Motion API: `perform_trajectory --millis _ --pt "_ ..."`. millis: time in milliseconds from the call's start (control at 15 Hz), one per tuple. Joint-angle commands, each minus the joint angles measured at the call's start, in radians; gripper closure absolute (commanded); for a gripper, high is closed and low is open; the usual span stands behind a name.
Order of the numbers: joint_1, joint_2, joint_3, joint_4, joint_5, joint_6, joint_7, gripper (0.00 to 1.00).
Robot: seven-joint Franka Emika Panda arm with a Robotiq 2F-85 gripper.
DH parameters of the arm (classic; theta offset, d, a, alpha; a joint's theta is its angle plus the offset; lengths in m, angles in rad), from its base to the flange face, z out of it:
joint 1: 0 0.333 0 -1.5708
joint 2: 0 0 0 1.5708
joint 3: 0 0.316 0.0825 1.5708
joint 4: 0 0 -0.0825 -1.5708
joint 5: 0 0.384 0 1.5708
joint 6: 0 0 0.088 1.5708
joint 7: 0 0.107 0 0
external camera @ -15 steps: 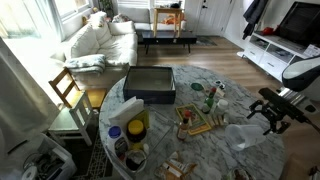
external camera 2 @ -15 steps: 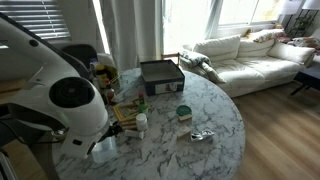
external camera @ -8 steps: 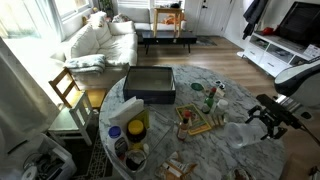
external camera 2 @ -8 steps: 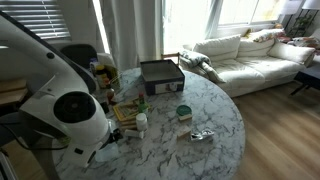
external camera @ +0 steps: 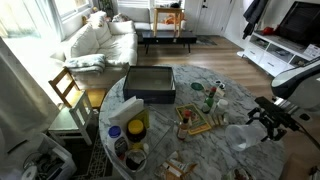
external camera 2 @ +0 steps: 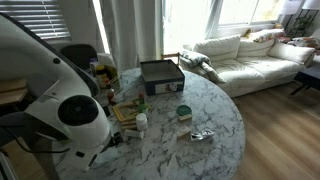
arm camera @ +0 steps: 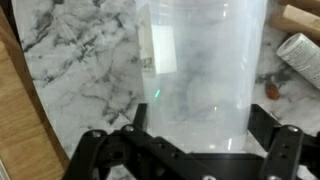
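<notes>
In the wrist view a clear plastic container (arm camera: 200, 70) lies on the marble table (arm camera: 80, 60) and fills the middle of the picture. My gripper (arm camera: 198, 125) is open, its black fingers (arm camera: 135, 128) standing on either side of the container's near end. I cannot tell whether they touch it. In an exterior view the gripper (external camera: 268, 118) hangs at the table's edge over the clear plastic container (external camera: 240, 136). In the other exterior view the arm's white body (external camera 2: 70, 105) partly hides the gripper and the container.
A black box (external camera: 150, 83) (external camera 2: 160, 75) sits on the round table. Around it are a green bottle (external camera: 210, 98), wooden blocks (external camera: 193, 122), a yellow-lidded jar (external camera: 136, 128), a small white bottle (external camera 2: 142, 123), a green tin (external camera 2: 184, 112) and a crumpled wrapper (external camera 2: 202, 135). A wooden chair (external camera: 68, 90) stands beside the table.
The arm has come down and slightly forward toward the clear container. The jaws have stayed wide apart.
</notes>
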Motion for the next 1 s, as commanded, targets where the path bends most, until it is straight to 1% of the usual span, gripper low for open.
perform_trajectory --millis 0,133,267,400,467,733,933 --pt "0.018 0.037 0.021 0.019 -0.013 0.030 0.023 0.32" --pt "0.032 0.031 0.038 0.025 -0.051 0.021 0.050 0.35" --pt "0.053 0.021 0.057 0.023 -0.138 0.032 0.120 0.41" --pt "0.073 0.008 0.075 0.022 -0.268 0.042 0.228 0.41" --pt "0.081 0.001 0.081 0.024 -0.351 0.042 0.295 0.41" --pt "0.104 -0.043 0.100 0.054 -0.675 -0.011 0.560 0.41" --pt "0.110 -0.082 0.125 0.081 -0.823 -0.068 0.672 0.41"
